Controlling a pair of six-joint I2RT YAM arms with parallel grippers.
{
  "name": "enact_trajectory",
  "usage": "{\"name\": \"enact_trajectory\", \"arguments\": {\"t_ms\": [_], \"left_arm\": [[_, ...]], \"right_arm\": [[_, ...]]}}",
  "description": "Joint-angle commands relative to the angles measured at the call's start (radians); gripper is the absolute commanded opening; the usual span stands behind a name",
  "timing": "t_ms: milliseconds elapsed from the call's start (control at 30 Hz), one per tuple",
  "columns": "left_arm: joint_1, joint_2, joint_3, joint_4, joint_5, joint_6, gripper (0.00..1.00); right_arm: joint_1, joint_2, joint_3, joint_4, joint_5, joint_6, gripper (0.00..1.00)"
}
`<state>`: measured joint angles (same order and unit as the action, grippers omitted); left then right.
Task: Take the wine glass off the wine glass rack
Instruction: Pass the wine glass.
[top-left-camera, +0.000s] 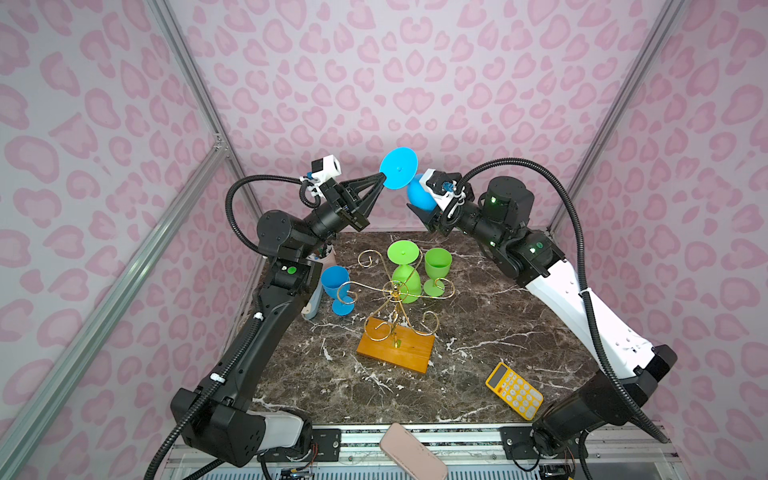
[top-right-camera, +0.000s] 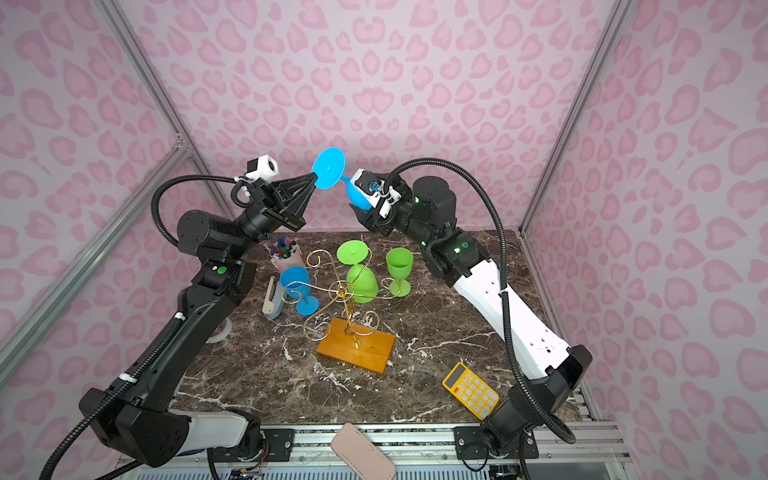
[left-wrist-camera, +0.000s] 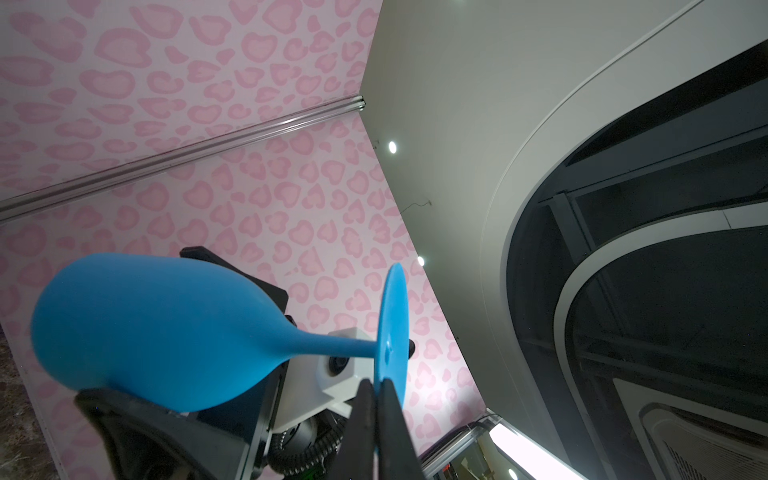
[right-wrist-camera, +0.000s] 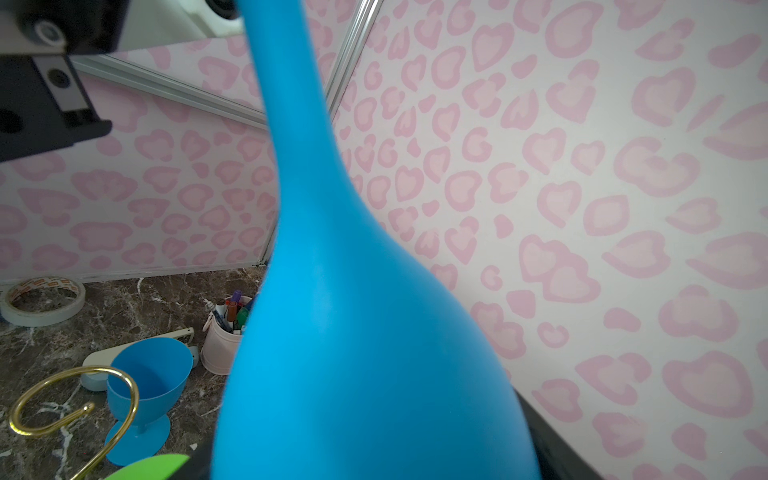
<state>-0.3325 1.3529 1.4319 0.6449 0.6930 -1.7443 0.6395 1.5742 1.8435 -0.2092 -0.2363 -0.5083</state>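
A blue wine glass (top-left-camera: 399, 167) (top-right-camera: 328, 167) lies sideways in the air above the table, held between both arms. My left gripper (top-left-camera: 382, 179) (left-wrist-camera: 376, 384) is shut on the rim of its flat foot. My right gripper (top-left-camera: 419, 199) (right-wrist-camera: 374, 457) has its jaws on either side of the bowl (left-wrist-camera: 158, 328), and both fingers touch it. The gold wire wine glass rack (top-left-camera: 395, 291) (top-right-camera: 343, 291) stands below on its orange wooden base (top-left-camera: 395, 349). An upside-down green glass (top-left-camera: 405, 274) hangs on it.
A green glass (top-left-camera: 436, 270) and a blue glass (top-left-camera: 336, 286) stand upright on the marble table beside the rack. A pen cup (top-right-camera: 284, 253), a tape roll (right-wrist-camera: 41, 299), a yellow calculator (top-left-camera: 514, 390) and a pink case (top-left-camera: 411, 451) lie around.
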Motion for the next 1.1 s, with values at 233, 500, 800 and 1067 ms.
{"name": "enact_trajectory", "arguments": {"t_ms": [233, 500, 800, 1067], "left_arm": [[0.004, -0.019, 0.024, -0.007, 0.015, 0.052, 0.58], [0.010, -0.096, 0.057, -0.245, 0.035, 0.417, 0.84], [-0.003, -0.125, 0.193, -0.836, -0.145, 1.177, 0.78], [-0.123, -0.107, 0.193, -0.923, -0.350, 1.649, 0.75]], "right_arm": [[0.005, -0.032, -0.008, -0.004, 0.006, 0.010, 0.68], [0.004, -0.029, 0.092, -0.202, 0.096, 0.053, 0.68], [0.006, 0.060, 0.332, -0.618, 0.225, 0.144, 0.64], [0.005, 0.100, 0.394, -0.768, 0.273, 0.196, 0.63]]}}
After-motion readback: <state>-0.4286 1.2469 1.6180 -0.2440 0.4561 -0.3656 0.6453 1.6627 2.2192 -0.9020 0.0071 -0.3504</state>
